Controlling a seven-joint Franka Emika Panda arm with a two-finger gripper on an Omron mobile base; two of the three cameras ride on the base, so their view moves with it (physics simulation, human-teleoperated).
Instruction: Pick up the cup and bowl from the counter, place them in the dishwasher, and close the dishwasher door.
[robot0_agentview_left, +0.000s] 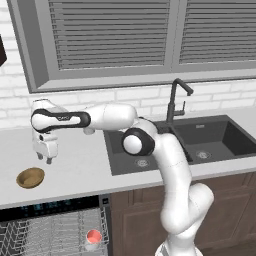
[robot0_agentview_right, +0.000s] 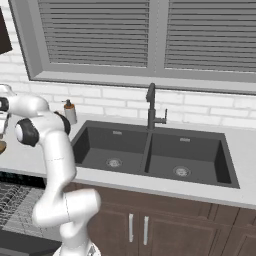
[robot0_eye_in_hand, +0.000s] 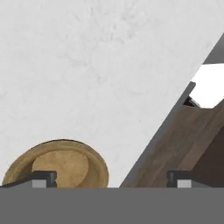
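Bowl (robot0_agentview_left: 30, 177) upright on counter (robot0_agentview_left: 80, 170), mouth up, round; gripper (robot0_agentview_left: 44, 159) above, jaws wide, empty.

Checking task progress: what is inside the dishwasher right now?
The cup sits in the dishwasher wire rack, red inside facing up. The rest of the rack in view is empty.

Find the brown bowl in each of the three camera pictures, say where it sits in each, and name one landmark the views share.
Left base view: the bowl sits at the left on the counter, below the hand.
Right base view: a brown sliver at the far left edge, apparently the bowl, mostly cut off.
Hand view: the bowl lies at bottom left, beside one fingertip.
Shared landmark: the counter's front edge.
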